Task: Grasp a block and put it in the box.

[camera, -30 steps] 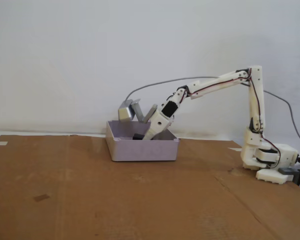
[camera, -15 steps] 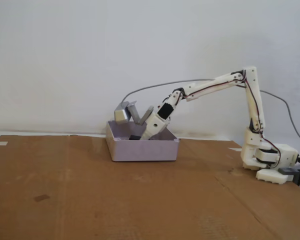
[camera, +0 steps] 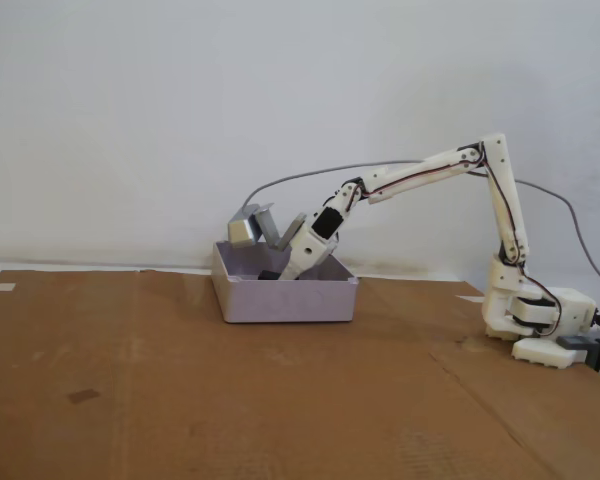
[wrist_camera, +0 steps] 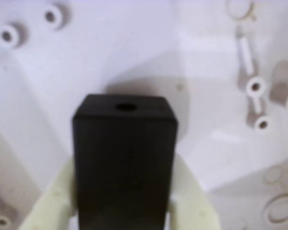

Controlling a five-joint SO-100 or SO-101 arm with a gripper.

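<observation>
1. Grasp step looks done: in the wrist view the black block (wrist_camera: 125, 163) sits clamped between the two cream fingers (wrist_camera: 189, 201), jaws closed on its sides. The top face, with a small round hole, is visible to the camera.
2. Transport looks done too. In the fixed view the gripper (camera: 277, 272) is dipped inside the box (camera: 285, 298), below the rim line, and a dark bit of the block (camera: 271, 274) shows just above the near wall.
3. Wrist view background is all pale box floor (wrist_camera: 134, 57) with moulded standoffs (wrist_camera: 255, 86) and ribs, so the block is over the box interior, not the table.
4. Cannot tell whether the block's lower end touches the floor; it is hidden by the fingers and the box wall. A shadow falls on the floor right behind the block, so it is probably close.
5. What is left, judged from this: open the jaws to release, then lift the arm (camera: 420, 172) clear of the box.
6. Grey camera housing (camera: 245, 228) rides above the rear rim and appears clear of it.
7. The box stands on the cardboard-covered table (camera: 180, 400), robot base (camera: 535, 320) well apart to the right in the fixed view.
8. Progress call: nearly finished, only release and retreat remaining.
</observation>
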